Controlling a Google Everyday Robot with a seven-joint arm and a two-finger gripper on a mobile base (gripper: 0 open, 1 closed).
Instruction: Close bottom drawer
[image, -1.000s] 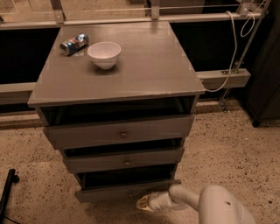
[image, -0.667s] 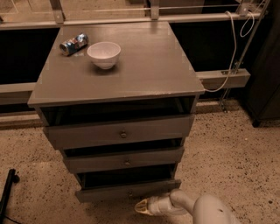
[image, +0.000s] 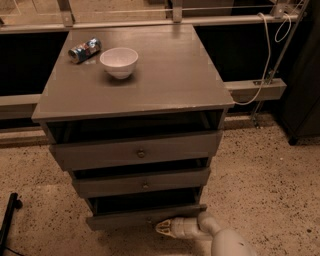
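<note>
Speckled stone floor (image: 260, 170) surrounds the grey chest of drawers (image: 170, 75). Under its front edge, the bottom drawer (image: 130, 219) stands partly pulled out. The gripper (image: 160, 228) sits just below the drawer's front, jaws together in one tapered tip, holding nothing.

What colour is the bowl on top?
The bowl is white, camera view; hand at the bottom drawer.

gripper (image: 162, 227) by bottom drawer (image: 120, 219), its arm (image: 227, 243) cut off.
</note>
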